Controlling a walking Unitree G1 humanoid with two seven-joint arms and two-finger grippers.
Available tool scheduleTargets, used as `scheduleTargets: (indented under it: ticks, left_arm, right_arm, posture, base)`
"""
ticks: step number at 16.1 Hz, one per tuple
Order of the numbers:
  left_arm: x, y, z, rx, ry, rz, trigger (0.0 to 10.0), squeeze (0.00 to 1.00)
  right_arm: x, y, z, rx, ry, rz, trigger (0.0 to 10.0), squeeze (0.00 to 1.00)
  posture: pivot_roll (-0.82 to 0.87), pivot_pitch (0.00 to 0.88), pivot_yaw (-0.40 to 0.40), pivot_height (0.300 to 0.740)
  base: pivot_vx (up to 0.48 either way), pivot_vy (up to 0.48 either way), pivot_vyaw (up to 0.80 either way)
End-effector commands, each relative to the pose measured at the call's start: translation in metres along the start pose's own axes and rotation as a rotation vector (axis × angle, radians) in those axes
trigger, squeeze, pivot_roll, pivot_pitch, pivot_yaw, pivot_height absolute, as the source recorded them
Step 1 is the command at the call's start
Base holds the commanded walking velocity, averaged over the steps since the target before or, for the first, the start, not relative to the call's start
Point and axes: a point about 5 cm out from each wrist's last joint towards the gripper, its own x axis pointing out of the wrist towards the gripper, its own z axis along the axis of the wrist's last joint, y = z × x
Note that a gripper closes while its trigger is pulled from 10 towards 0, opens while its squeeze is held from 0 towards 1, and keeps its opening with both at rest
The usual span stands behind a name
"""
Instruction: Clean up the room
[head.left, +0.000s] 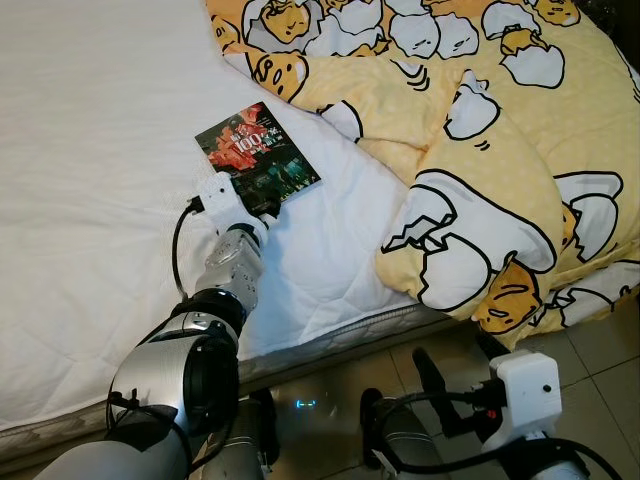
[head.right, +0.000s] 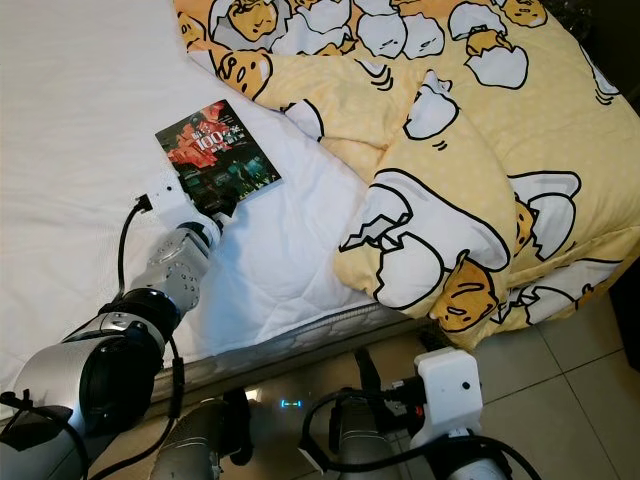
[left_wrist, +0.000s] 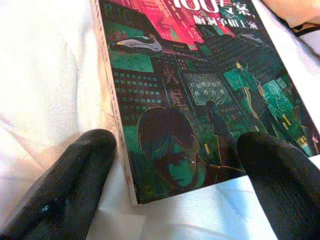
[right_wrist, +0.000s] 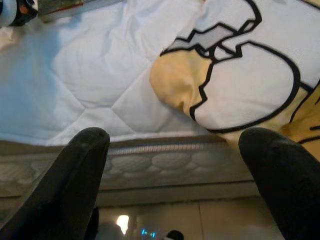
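Task stage: I judge we are early in the tidy-up; nothing I can see has been put away yet.

Book: a paperback (head.left: 257, 150) with a dark green and red cover lies flat on the white mattress (head.left: 90, 180), near the bed's front edge and just beside the yellow quilt's (head.left: 480, 150) near corner, not touching it as far as I can tell.

Left gripper: I have the left gripper (left_wrist: 180, 185) reached over the bed to the book's near end. In the left wrist view its two black fingers (left_wrist: 75, 185) are spread wide, one resting on the sheet beside the spine edge, the other over the cover's near edge. The book is between them but not pinched; it lies flat.

Right gripper: the right gripper (right_wrist: 175, 175) hangs low in front of the bed frame, fingers spread apart, holding nothing. Its wrist view looks at the mattress side and a fold of the quilt hanging over the edge.

Quilt: rumpled and bunched across the right part of the bed, with one lump drooping off the front edge toward the tiled floor (head.left: 600, 330).

Done so far: only the reach to the book, by my reading.

Left to do: close on the book, lift it, carry it wherever it belongs; the quilt probably needs straightening too. Where the book should go I cannot tell from here.

Risk: the flat book may slide on the sheet as the fingers close.
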Motion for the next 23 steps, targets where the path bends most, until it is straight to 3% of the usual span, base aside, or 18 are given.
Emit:
scheduleTargets:
  ticks: [1,4,5,9,12,13,19,23]
  left_arm:
    - [-0.003,-0.002,-0.016,-0.018,0.067,-0.011,10.0,0.00]
    - [-0.004,-0.003,-0.023,-0.013,0.107,-0.026,10.0,0.00]
    - [-0.005,-0.002,-0.028,-0.031,0.133,-0.037,0.0,0.00]
    - [-0.008,-0.002,-0.037,-0.080,0.176,-0.050,0.0,0.00]
    - [-0.007,-0.001,-0.036,-0.281,0.174,-0.036,0.0,0.00]
    - [-0.007,-0.002,-0.036,-0.313,0.171,-0.041,0.0,0.00]
    - [-0.010,-0.014,-0.044,-0.347,0.196,-0.123,0.0,0.00]
    - [-0.009,-0.023,-0.040,-0.279,0.173,-0.212,0.0,0.00]
  right_arm:
    - [-0.003,0.000,-0.003,0.001,0.013,-0.002,10.0,0.00]
    - [-0.003,0.001,-0.003,0.000,0.017,-0.002,10.0,0.00]
    - [-0.003,0.001,-0.004,0.000,0.018,-0.002,10.0,0.00]
    - [-0.004,0.001,-0.005,0.001,0.025,-0.002,10.0,0.00]
    - [-0.005,0.002,-0.006,0.002,0.031,-0.001,10.0,0.00]
    - [-0.006,0.002,-0.006,0.002,0.032,-0.001,10.0,0.00]
    - [-0.007,0.002,-0.007,0.005,0.037,-0.007,10.0,0.00]
    - [-0.006,0.003,-0.007,0.006,0.038,-0.004,10.0,0.00]
  posture:
    - [-0.28,0.317,0.001,0.711]
    - [-0.29,0.320,0.004,0.711]
    - [-0.29,0.321,0.005,0.711]
    - [-0.29,0.327,0.004,0.711]
    - [-0.29,0.329,0.004,0.711]
    - [-0.29,0.329,0.004,0.711]
    - [-0.30,0.336,0.006,0.711]
    - [-0.29,0.338,0.005,0.711]
  base:
    - [0.000,0.000,0.00]
    - [0.000,0.000,0.00]
    - [0.000,0.000,0.00]
    - [0.000,0.000,0.00]
    - [0.000,0.000,0.00]
    - [0.000,0.000,0.00]
    - [0.000,0.000,0.00]
    - [0.000,0.000,0.00]
